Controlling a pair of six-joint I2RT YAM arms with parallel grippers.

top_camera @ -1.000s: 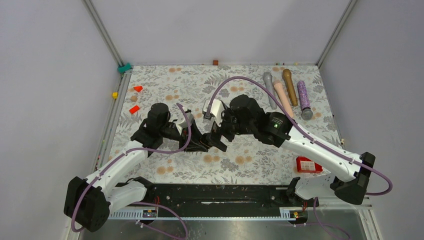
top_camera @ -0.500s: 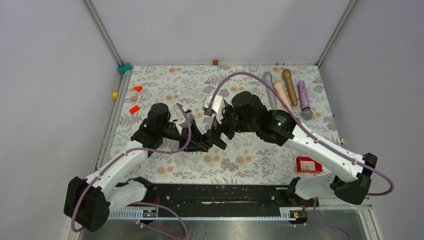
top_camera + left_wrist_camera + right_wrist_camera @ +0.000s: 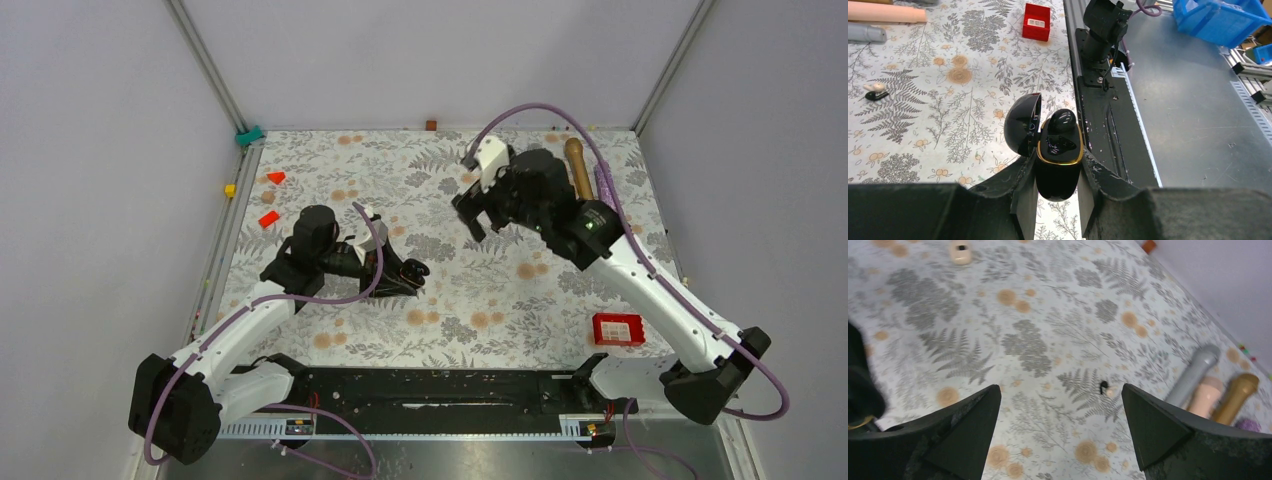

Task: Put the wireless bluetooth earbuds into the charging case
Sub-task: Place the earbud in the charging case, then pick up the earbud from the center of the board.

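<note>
My left gripper is shut on the charging case, a glossy black shell with a gold rim, held well above the floral mat. Its lid stands open to the left. A shiny black earbud-like piece sits in the far socket, and the near hollow looks bare. One tiny black-and-white earbud lies loose on the mat, seen between the right fingers as the earbud. My right gripper hangs open above the mat at the back, a little short of that earbud.
Grey, pink and brown microphone-like cylinders lie at the back right. A red box sits near the front right. Small red blocks and a cream rounded piece lie at the left. A blue bin stands off the table.
My right arm has drawn away from the left gripper and swung up toward the back right, its gripper still open. The left arm and the case have stayed put.
</note>
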